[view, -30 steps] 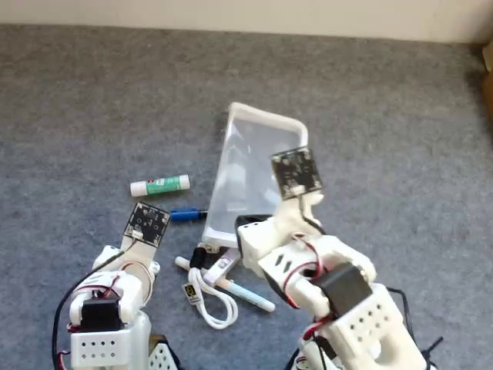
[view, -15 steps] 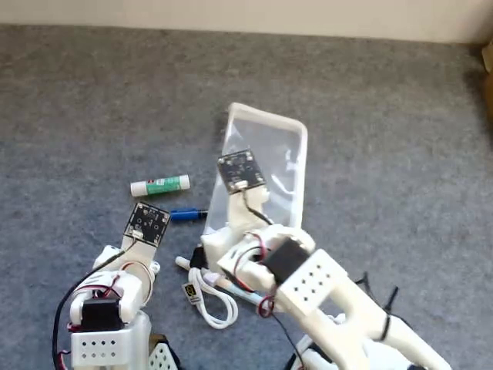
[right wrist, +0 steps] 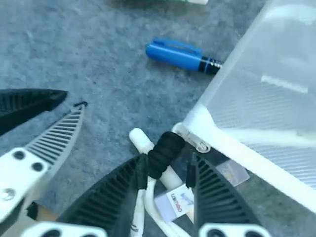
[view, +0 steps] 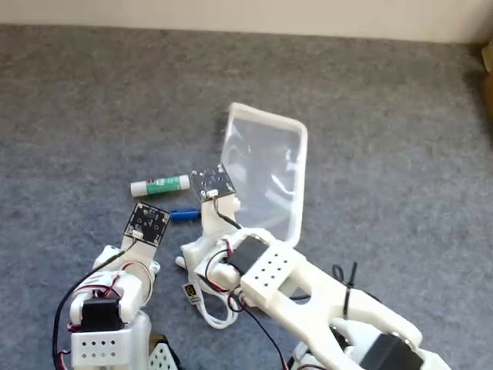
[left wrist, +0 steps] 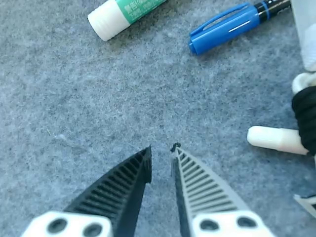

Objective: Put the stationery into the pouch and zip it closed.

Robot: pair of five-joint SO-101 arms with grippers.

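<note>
Right gripper (right wrist: 167, 164) fingers open, straddling the black-wrapped white cable bundle (right wrist: 165, 143) just beside the flat translucent white pouch (view: 266, 169); this looks like the pickup step. Next: close, lift, feed into the pouch. Left gripper (left wrist: 161, 148) fingers slightly apart, empty, near the blue plastic pen (left wrist: 229, 27).

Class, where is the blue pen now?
In the high view the blue pen lies on the carpet just left of the pouch, beside the glue stick.

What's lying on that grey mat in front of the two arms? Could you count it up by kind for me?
Glue stick: 1
Blue pen: 1
White pen: 1
White cable: 1
Clear pouch: 1
Total: 5
</note>
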